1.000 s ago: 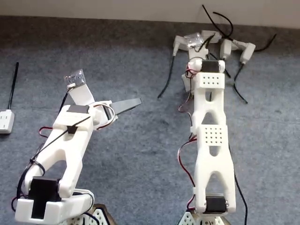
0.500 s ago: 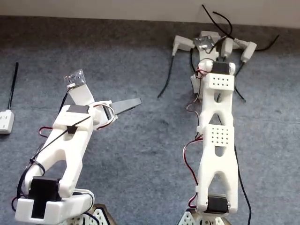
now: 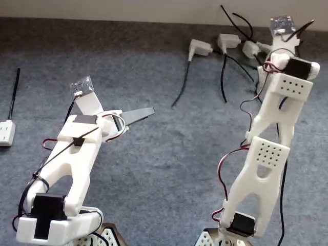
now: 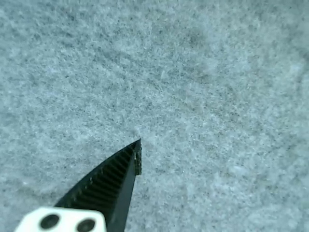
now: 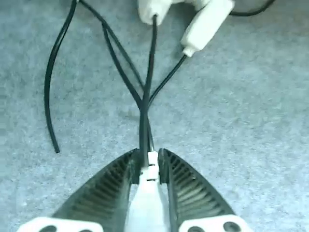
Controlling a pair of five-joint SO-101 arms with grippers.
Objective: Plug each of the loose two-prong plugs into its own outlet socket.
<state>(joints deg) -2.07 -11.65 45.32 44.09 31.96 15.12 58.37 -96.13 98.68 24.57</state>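
We judge that the step in hand is the carry. The right gripper [image 5: 147, 153] has its fingers [image 5: 186, 186] closed tight on a white plug [image 5: 145, 200], whose black cord [image 5: 147, 87] runs out past the fingertips. It crosses two other cords on its way toward the other white cord ends [image 3: 228, 40] at the back of the desk [image 3: 169, 169]. The prongs are hidden, so we cannot tell which way they face.

The left gripper [image 3: 117, 101] hangs over bare grey carpet with its fingers [image 4: 118, 186] spread wide and nothing in them.

One outlet socket [image 3: 6, 132] lies at the far left edge of the desk, well apart from the held plug and on the left arm's side. We cannot make out whether any of the white pieces at the back are sockets too.

The next move, as we see it, calls for:
- drawing the plug free without dragging the crossed cords along;
- bringing its prongs square to a socket's slots;
- probably using the idle left gripper to steady that socket, since a loose one would slide when pushed.
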